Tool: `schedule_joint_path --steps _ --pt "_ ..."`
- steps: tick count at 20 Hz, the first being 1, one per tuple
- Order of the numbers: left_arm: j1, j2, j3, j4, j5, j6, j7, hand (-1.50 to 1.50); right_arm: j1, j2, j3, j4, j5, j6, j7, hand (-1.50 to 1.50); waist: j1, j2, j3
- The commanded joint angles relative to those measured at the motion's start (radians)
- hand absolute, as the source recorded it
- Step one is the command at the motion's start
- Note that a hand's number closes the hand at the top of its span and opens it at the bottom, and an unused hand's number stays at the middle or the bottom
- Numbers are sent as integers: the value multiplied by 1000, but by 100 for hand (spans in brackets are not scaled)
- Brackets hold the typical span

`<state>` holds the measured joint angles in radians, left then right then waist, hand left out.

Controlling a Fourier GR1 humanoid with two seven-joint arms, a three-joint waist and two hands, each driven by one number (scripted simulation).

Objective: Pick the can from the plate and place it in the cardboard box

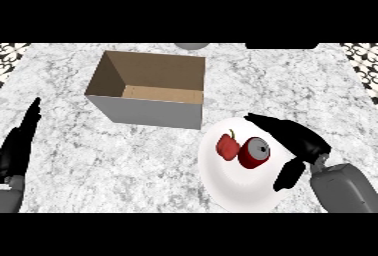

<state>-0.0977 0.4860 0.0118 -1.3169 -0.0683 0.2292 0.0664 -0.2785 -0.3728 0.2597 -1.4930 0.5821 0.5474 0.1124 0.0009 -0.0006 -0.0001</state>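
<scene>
A red can with a grey lid stands upright on the white plate, next to a red pepper. My right hand is open just right of the can, fingers reaching over the plate's far edge and thumb over its near side; it does not touch the can. The open cardboard box stands up and to the left of the plate, nothing visible inside. My left hand rests open at the left edge, fingers pointing up.
The marble counter stretches between box and hands. A grey round object and a dark object sit at the far edge. Patterned floor shows at the far corners.
</scene>
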Motion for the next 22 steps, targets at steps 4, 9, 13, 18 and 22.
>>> schedule_joint_path --steps 4,9,13,18,22 --pt "86 -17 48 -74 -24 -50 -23 0 63 29 -11 -107 33 31 -34 -150 2 -1 0" --pt "14 -47 57 -66 -70 -34 46 0 40 106 40 -144 77 110 122 -150 1 -1 0" --pt "-13 -67 64 29 -96 -55 -19 0 38 136 49 -61 145 75 131 -150 0 1 0" --pt "-5 -98 84 10 -116 -54 -25 0 -31 179 32 56 181 80 131 -150 4 1 0" --pt "-32 -72 113 54 -100 -94 -34 0 27 141 65 52 302 -137 10 150 0 3 0"
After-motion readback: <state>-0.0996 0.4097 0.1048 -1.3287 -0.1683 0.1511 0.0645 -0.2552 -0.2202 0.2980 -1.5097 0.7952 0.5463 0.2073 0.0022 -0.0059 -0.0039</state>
